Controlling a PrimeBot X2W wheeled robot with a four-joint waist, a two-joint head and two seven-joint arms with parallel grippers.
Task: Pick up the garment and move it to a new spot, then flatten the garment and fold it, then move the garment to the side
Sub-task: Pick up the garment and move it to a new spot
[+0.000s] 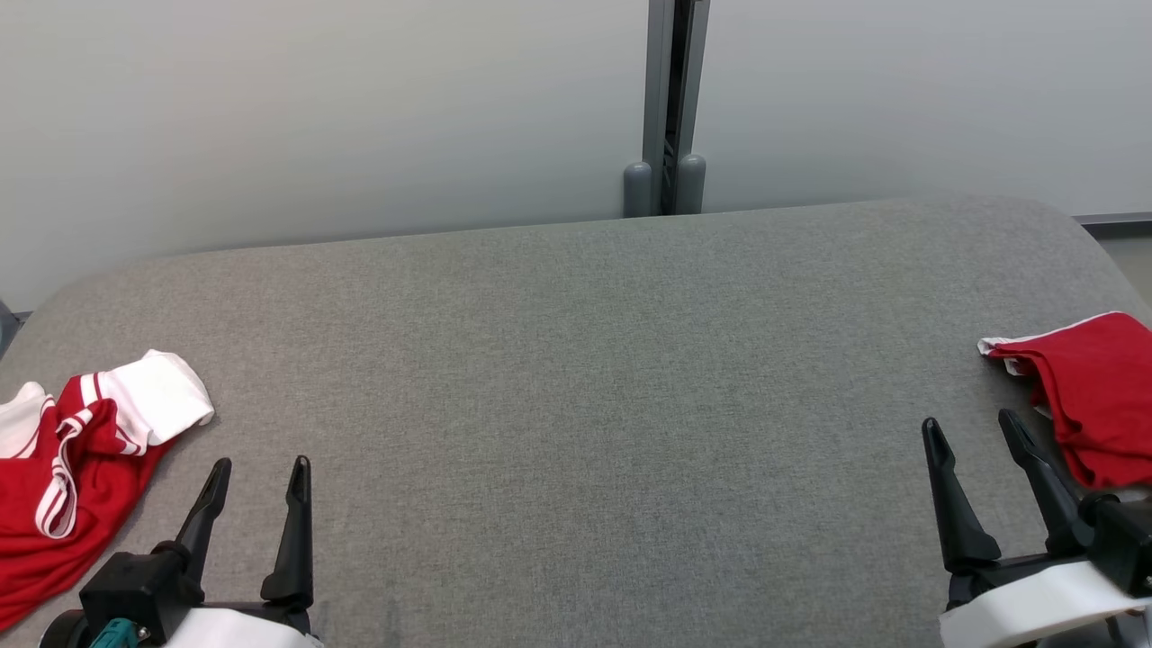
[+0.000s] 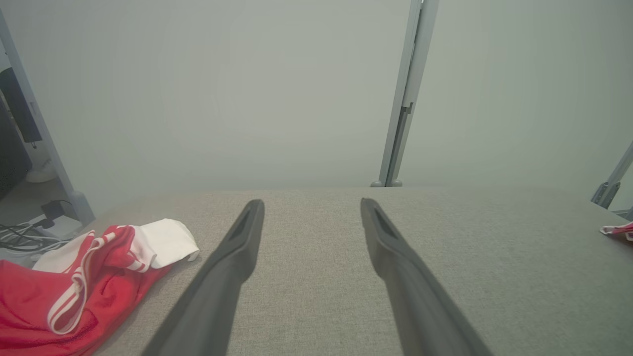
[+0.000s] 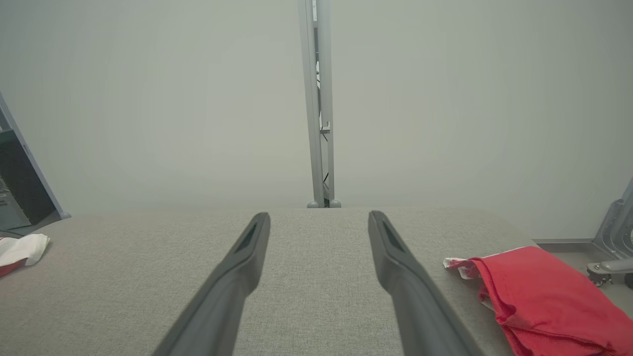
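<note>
A grey woven-fabric tabletop with rounded far corners (image 1: 576,405) lies wide and flat. Behind it stand 2 pale grey wall panels (image 1: 315,108), joined by an upright grey metal post (image 1: 668,90) with 2 rounded feet at the table's far edge. A folded red cloth with a white hem (image 1: 1093,396) lies at the tabletop's right edge. In the left wrist view, loose cables (image 2: 20,237) lie on the floor beyond the tabletop's left side.

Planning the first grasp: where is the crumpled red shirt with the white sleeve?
In the head view the shirt lies at the grey table's left edge, beside the left end effector.
</note>
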